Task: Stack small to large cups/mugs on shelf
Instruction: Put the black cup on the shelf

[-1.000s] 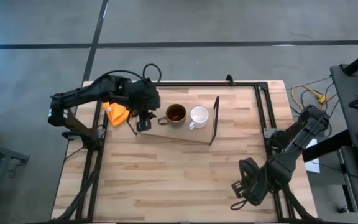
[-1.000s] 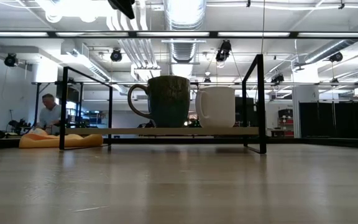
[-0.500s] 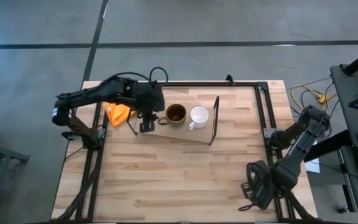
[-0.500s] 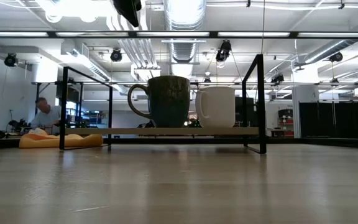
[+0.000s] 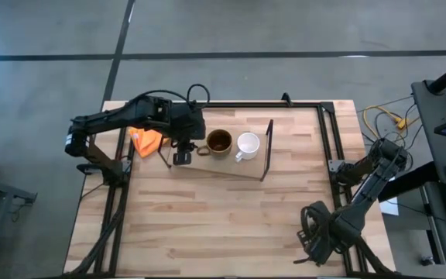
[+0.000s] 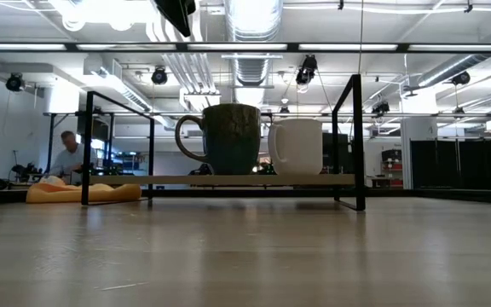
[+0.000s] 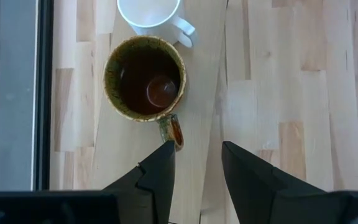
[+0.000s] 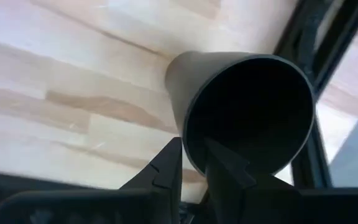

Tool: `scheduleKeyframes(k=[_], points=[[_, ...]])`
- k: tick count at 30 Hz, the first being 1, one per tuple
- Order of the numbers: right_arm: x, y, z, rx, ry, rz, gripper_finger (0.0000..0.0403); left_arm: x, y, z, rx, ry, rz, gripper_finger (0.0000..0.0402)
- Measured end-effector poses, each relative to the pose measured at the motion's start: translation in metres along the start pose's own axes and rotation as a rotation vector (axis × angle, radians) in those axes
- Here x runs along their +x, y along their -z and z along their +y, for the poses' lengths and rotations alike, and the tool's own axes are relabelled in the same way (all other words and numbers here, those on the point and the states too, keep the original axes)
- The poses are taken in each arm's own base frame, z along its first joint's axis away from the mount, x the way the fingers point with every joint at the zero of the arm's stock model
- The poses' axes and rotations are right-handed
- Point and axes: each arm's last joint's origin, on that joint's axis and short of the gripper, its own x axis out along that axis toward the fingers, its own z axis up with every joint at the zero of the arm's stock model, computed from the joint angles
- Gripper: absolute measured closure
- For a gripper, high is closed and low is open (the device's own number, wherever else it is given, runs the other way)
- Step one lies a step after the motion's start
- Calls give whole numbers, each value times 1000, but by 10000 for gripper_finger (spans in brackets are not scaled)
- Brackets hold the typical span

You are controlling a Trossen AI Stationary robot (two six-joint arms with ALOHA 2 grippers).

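The brown mug and the white mug stand upright side by side on the light-wood shelf, the white one to the right. The low view shows them too: brown mug, white mug, shelf board. My left gripper is open and empty above the shelf's left part, just short of the brown mug's handle. My right gripper is near the table's near right corner, shut on the dark grey mug. My right gripper pinches the dark mug's wall at the rim, one finger inside the mug and one outside. The mug's mouth faces back toward the wrist. Whether its base rests on the table does not show.
An orange cloth lies on the table just left of the shelf. The shelf's black wire end frames stand up at both ends. A black frame runs along the table's far and right sides. A person is in the room behind.
My left gripper has moved a little toward the table's right edge, closer to the brown mug, staying open. My right arm has shifted and turned near the table's near right corner, still holding the dark mug. The two mugs on the shelf have stayed put.
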Motion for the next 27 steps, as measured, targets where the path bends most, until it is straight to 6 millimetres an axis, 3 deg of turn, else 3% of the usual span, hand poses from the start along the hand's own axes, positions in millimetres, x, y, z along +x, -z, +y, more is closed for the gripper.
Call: scheduleKeyframes(k=[14,27], points=[[0,0,-2,-20,16,-9,354,0,0,0,0,0,-1,283],[14,-3,-4,-55,55,-31,370,0,0,0,0,0,-1,283]])
